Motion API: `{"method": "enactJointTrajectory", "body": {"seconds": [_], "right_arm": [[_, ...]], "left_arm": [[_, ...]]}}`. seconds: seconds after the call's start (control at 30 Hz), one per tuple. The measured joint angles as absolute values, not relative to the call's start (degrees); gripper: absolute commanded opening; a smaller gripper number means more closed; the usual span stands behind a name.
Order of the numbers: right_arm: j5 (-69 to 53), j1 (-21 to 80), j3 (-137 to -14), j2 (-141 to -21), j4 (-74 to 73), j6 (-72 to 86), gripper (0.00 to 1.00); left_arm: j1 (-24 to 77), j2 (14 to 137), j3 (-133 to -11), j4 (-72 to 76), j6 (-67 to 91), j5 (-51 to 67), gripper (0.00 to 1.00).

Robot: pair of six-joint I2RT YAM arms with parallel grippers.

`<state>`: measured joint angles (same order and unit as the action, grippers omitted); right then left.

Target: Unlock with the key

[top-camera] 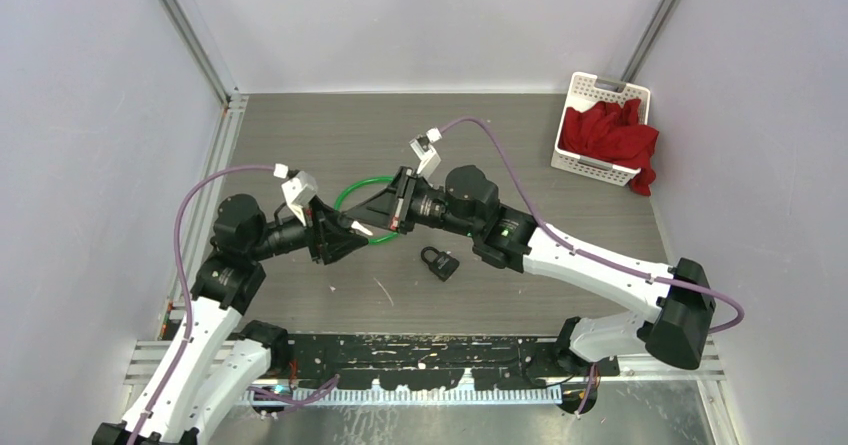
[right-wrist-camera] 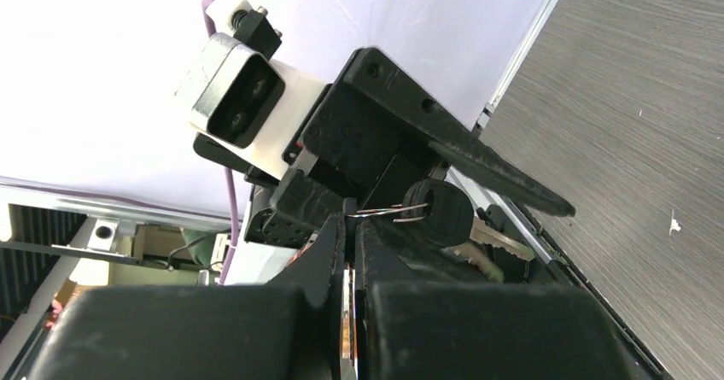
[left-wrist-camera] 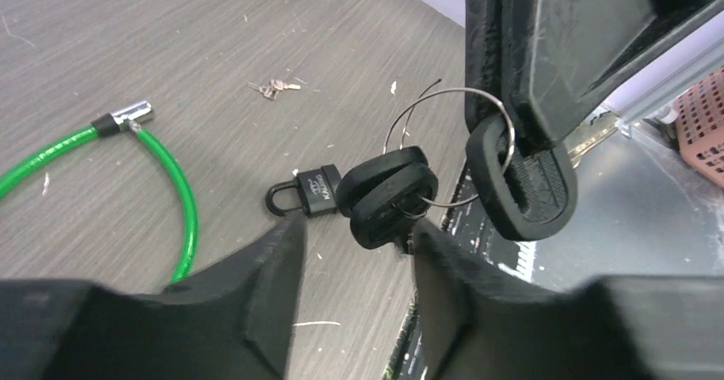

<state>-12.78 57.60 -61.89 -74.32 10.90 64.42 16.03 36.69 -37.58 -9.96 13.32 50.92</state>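
The top external camera looks steeply down from above and behind the arm bases, set well back, and takes in the whole table (top-camera: 300, 135) up to the far walls. The left wrist camera sits close behind the left gripper (left-wrist-camera: 354, 252) and looks along its fingers, slanting down at the tabletop and across toward the right arm. The right wrist camera looks along the right gripper (right-wrist-camera: 348, 235) toward the left arm and the side wall, at very close range. Both wrist views share the key bunch (left-wrist-camera: 388, 196). The overhead and left wrist views share the padlock (top-camera: 440, 262) and the green cable (top-camera: 365, 183).
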Motion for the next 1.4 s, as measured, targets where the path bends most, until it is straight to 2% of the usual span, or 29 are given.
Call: {"method": "enactJointTrajectory", "body": {"seconds": [0.2, 0.37, 0.47, 0.83, 0.9, 0.93, 0.97, 1.03, 1.07, 1.17, 1.4], "right_arm": [[-11.1, 57.6, -61.4, -73.8, 11.1, 64.5, 0.01], [-11.0, 57.6, -61.3, -73.8, 11.0, 64.3, 0.01], [-11.0, 57.6, -61.3, -73.8, 10.7, 64.2, 0.01], [-12.5, 57.6, -60.9, -73.8, 9.3, 63.3, 0.01], [-13.2, 57.6, -60.8, -73.8, 9.1, 63.3, 0.10], [-13.7, 57.6, -60.8, -73.8, 9.0, 63.1, 0.18], [-14.0, 57.6, -60.8, -73.8, 9.0, 63.0, 0.32], [-14.7, 57.3, -60.8, -73.7, 8.6, 62.6, 0.49], [-15.4, 56.8, -60.8, -73.5, 7.9, 61.8, 0.53], [-19.2, 54.5, -60.8, -72.8, 5.5, 59.4, 0.56], [-29.4, 43.9, -61.0, -72.4, -3.9, 48.8, 0.68]], "left_arm": [[16.0, 37.5, -37.6, -9.2, 13.8, 52.7, 0.18], [16.0, 37.6, -37.8, -10.6, 11.2, 54.3, 0.12], [16.0, 37.7, -38.0, -11.4, 9.9, 54.2, 0.04], [16.0, 38.0, -39.7, -14.4, 6.5, 52.5, 0.00], [16.0, 38.2, -40.7, -14.9, 5.7, 52.5, 0.00], [16.0, 38.4, -41.2, -15.4, 5.3, 52.8, 0.00], [16.0, 38.7, -41.7, -16.1, 4.7, 53.0, 0.00], [16.0, 39.6, -43.2, -18.9, 2.1, 54.1, 0.00], [16.0, 40.2, -44.1, -20.8, 0.2, 54.7, 0.00], [16.0, 42.1, -47.0, -28.1, -7.8, 55.8, 0.00], [16.0, 50.6, -52.9, -49.4, -28.6, 53.7, 0.00]]}}
